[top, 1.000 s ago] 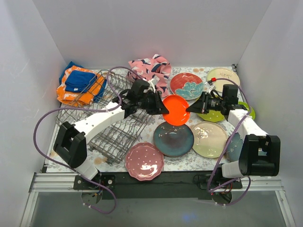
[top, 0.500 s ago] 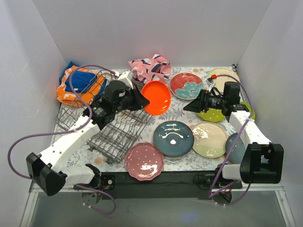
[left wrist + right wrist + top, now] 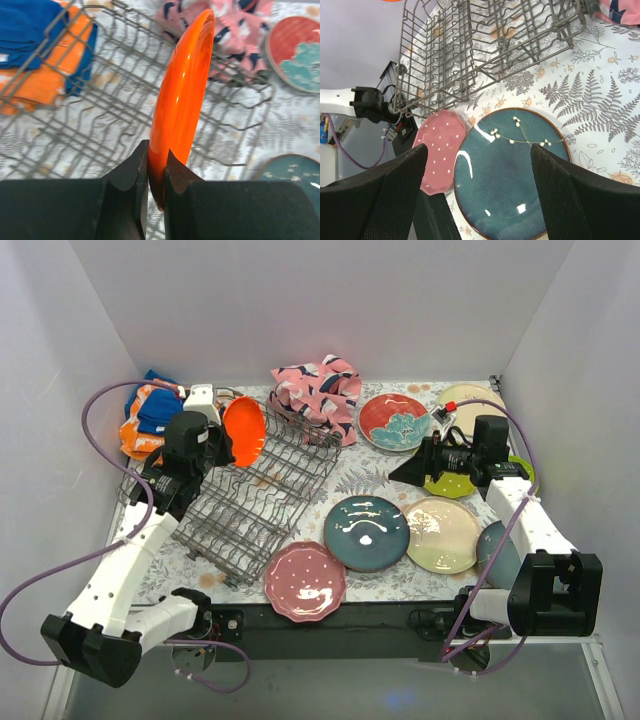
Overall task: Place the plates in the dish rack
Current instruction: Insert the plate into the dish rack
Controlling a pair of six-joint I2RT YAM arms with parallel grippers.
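Loading step: the left fingers (image 3: 125, 190) pinch the orange plate (image 3: 182, 95) by its rim. They hold it on edge above the far left end of the rack (image 3: 262, 490), which lies on the left half of the bench (image 3: 370, 465). Next, the plate likely needs lining up with a slot between tines, then lowering before release. The right fingers (image 3: 390, 200) stand wide and empty above the teal plate (image 3: 512, 165). A second ago both arms met at the orange plate mid-bench; since then the left has swung it to the rack and the right has opened.
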